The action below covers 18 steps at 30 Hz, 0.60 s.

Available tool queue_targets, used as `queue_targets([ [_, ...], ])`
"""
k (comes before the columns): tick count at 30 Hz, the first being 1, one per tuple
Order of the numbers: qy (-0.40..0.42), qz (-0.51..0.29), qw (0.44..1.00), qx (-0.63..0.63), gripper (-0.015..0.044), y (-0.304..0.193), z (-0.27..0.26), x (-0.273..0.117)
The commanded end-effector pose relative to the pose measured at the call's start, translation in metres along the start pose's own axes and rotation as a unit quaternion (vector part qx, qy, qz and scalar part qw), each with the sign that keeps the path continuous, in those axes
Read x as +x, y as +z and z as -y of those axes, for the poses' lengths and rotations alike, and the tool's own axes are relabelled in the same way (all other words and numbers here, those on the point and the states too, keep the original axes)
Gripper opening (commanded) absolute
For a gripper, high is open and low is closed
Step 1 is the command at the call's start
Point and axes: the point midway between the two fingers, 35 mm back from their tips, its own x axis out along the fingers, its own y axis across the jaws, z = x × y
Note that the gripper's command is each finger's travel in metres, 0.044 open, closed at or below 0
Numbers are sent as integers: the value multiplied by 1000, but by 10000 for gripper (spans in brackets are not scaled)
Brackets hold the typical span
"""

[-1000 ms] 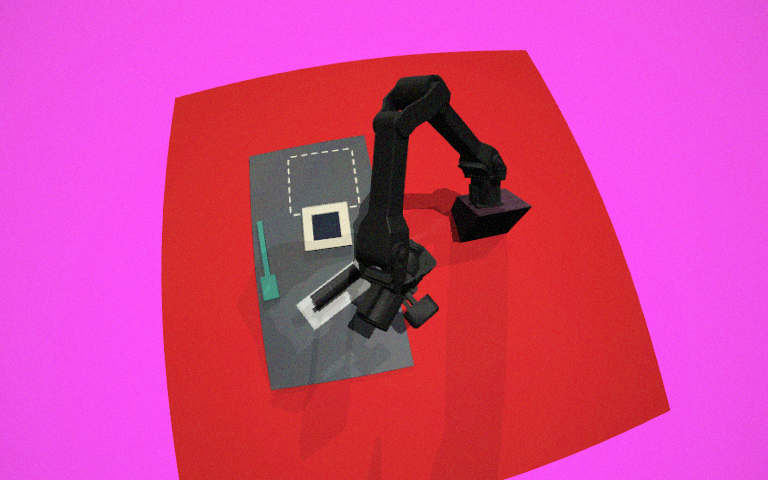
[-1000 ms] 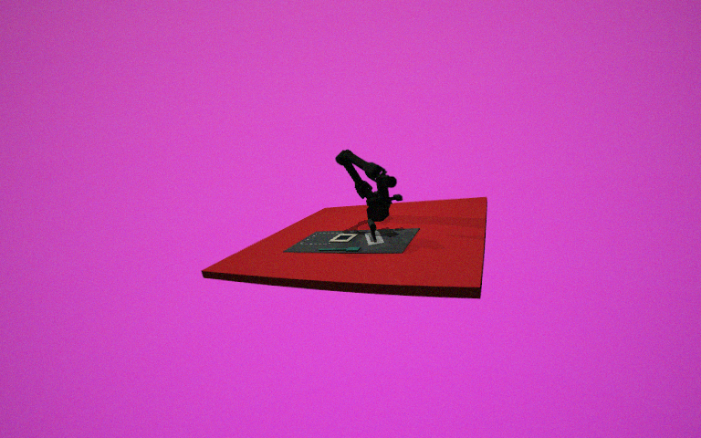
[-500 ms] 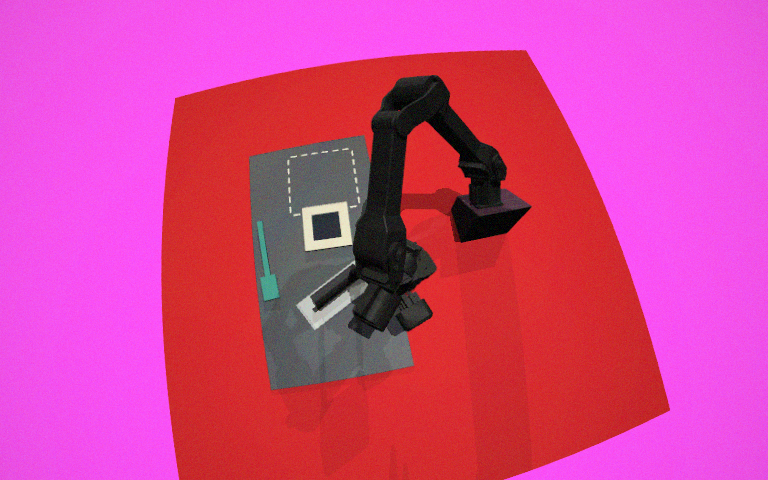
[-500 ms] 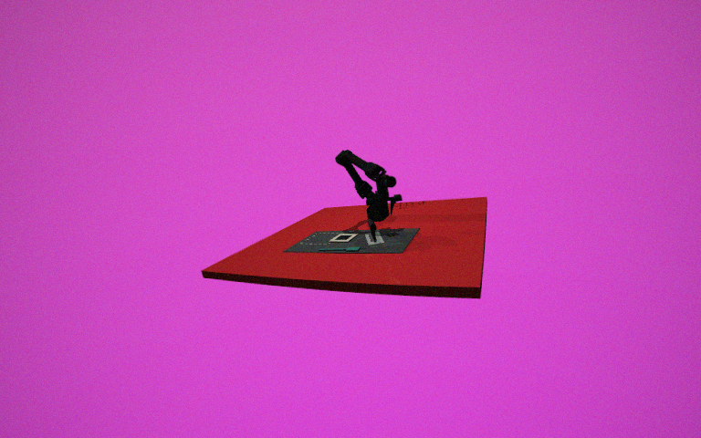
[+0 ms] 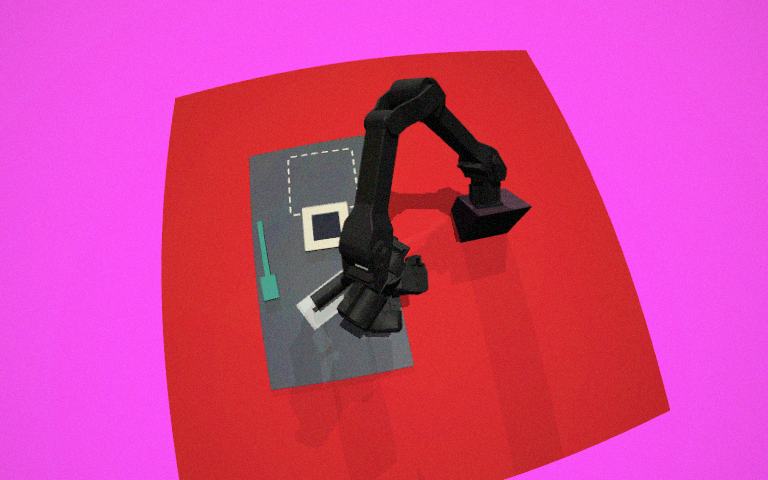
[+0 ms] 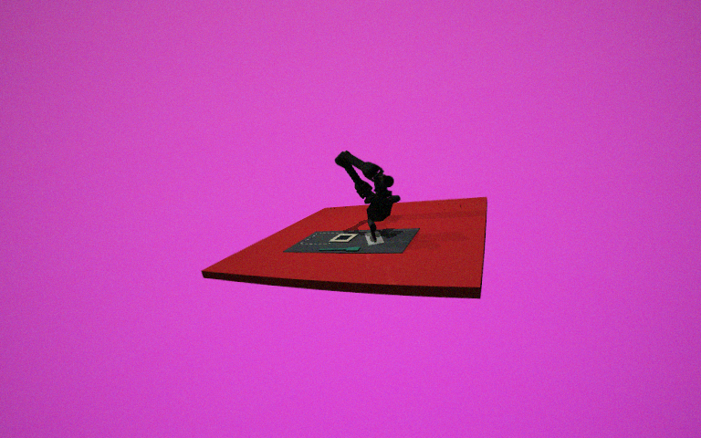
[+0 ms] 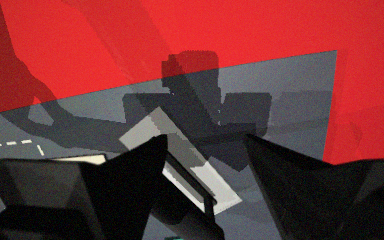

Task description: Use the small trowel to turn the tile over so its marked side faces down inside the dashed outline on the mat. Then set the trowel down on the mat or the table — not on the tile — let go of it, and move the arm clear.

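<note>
The tile (image 5: pixel 326 226) (image 6: pixel 341 237) lies flat with its dark square marking up, just below the dashed outline (image 5: pixel 289 186) and slightly over its lower edge; its edge (image 7: pixel 92 158) shows in the wrist view. The trowel, with a light grey blade (image 5: pixel 321 320) (image 7: pixel 217 186) and a black raised handle (image 5: pixel 329 293) (image 7: pixel 187 212), rests on the mat (image 5: pixel 280 345) (image 6: pixel 396 246) (image 7: pixel 317 75). My gripper (image 7: pixel 205 140) is open, with nothing seen between its fingers. It is above the trowel's blade in the wrist view, and the left finger overlaps the handle there. The arm hides part of the trowel in the top view.
A green flat-ended tool (image 5: pixel 269 287) (image 6: pixel 349 249) lies along the mat's left edge in the top view. The arm's dark base block (image 5: pixel 481 223) stands on the red table (image 5: pixel 543 316) (image 6: pixel 309 268) to the right of the mat. The arm arches over the mat's right side.
</note>
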Motion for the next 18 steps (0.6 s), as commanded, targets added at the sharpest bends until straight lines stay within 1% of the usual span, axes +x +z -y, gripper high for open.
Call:
queue_targets([
  [1, 1, 0, 998, 61, 270, -6, -1, -1],
  [9, 1, 0, 980, 198, 270, -18, -1, -3],
  [18, 1, 0, 938, 348, 270, -30, -3, -6],
])
